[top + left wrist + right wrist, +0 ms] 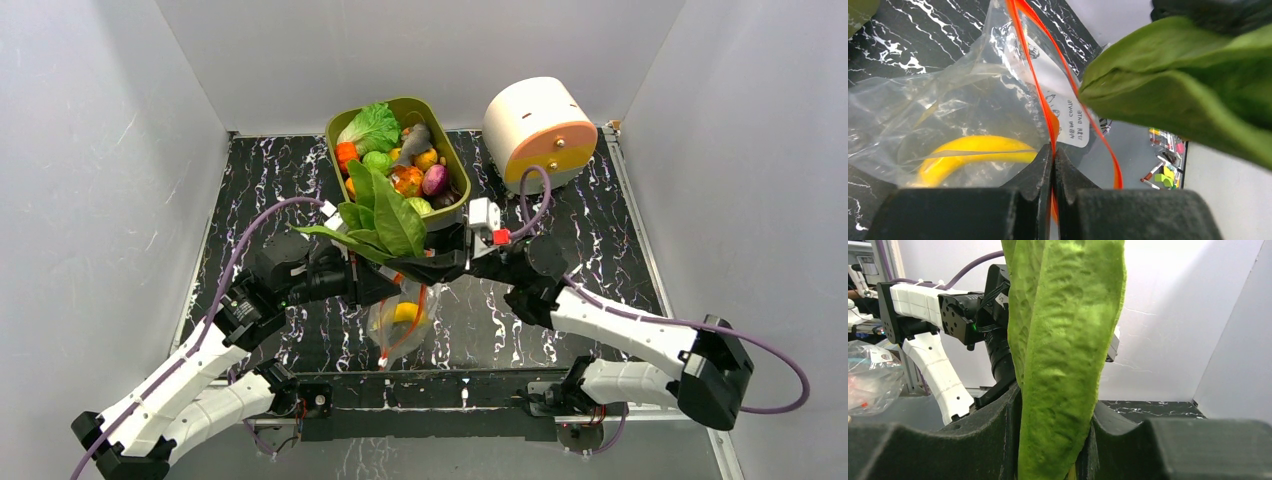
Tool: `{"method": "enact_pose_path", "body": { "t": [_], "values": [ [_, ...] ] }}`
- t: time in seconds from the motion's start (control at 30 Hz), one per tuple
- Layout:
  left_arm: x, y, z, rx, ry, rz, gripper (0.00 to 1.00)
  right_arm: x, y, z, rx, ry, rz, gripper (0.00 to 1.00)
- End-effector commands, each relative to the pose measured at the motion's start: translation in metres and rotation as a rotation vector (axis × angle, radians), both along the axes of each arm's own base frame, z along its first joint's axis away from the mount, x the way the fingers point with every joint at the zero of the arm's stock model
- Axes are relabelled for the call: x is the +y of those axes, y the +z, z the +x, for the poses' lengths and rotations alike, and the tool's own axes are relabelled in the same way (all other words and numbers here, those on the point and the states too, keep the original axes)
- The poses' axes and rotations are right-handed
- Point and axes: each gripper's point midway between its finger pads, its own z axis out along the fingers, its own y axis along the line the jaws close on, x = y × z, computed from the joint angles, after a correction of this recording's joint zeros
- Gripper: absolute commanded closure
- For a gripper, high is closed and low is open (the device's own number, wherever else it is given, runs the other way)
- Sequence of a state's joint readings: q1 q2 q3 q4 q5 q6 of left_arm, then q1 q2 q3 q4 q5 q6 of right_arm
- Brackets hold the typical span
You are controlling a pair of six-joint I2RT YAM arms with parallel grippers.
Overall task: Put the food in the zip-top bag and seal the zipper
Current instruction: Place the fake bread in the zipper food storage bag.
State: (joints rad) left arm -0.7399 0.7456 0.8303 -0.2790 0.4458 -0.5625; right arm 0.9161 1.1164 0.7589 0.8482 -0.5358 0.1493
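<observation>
The zip-top bag (398,322) is clear, crinkled plastic with a white label. It sits mid-bench (600,260) with its mouth raised. The zipper (1035,85), a red-orange strip, is unsealed and its two tracks diverge. The left hand (1053,165) is clamped on the strip. A yellow banana (973,147) lies inside the bag. A green leafy vegetable (1063,365) is gripped in the right hand (1055,440) near the bag mouth. The remaining food (410,180) fills the olive tub (447,213) at the rear.

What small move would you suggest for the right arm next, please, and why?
Probably lower the right gripper so the leafy greens slide into the bag. It grips the greens just above the bag, while the left gripper pinches the red zipper strip, holding the mouth up and parted. A banana is already inside.
</observation>
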Motion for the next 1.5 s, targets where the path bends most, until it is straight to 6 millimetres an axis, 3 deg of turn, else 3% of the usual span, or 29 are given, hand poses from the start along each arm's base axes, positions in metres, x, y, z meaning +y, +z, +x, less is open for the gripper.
{"method": "enact_pose_path", "body": {
  "t": [0.0,0.2,0.37,0.53,0.73,1.0,1.1,1.33,1.47],
  "values": [
    [-0.007,0.019,-0.002,-0.028,-0.029,-0.076,1.00,-0.007,0.051,-0.008,-0.116,-0.014,0.180,0.75],
    [-0.010,0.027,-0.005,-0.030,-0.047,-0.108,1.00,-0.003,0.040,0.003,-0.103,-0.044,0.214,0.74],
    [-0.009,0.026,-0.008,-0.026,-0.047,-0.120,1.00,0.001,0.037,0.001,-0.122,-0.026,0.206,0.73],
    [-0.010,0.036,-0.011,-0.023,-0.052,-0.170,1.00,-0.011,0.011,0.001,-0.164,-0.096,0.168,0.65],
    [-0.008,0.042,-0.017,-0.017,-0.055,-0.215,1.00,-0.019,-0.035,-0.007,-0.138,-0.099,-0.005,0.45],
    [-0.005,0.033,-0.016,-0.017,-0.043,-0.185,1.00,-0.025,-0.048,-0.010,-0.168,-0.116,-0.196,0.34],
    [-0.006,0.034,-0.017,-0.012,-0.055,-0.190,1.00,-0.026,-0.052,-0.013,-0.182,-0.101,-0.250,0.34],
    [-0.006,0.030,-0.018,-0.012,-0.065,-0.173,1.00,-0.022,-0.043,-0.018,-0.207,-0.055,-0.313,0.34],
    [-0.007,0.027,-0.019,0.007,-0.073,-0.160,1.00,-0.013,-0.041,-0.025,-0.183,0.027,-0.341,0.39]
  ]
}}
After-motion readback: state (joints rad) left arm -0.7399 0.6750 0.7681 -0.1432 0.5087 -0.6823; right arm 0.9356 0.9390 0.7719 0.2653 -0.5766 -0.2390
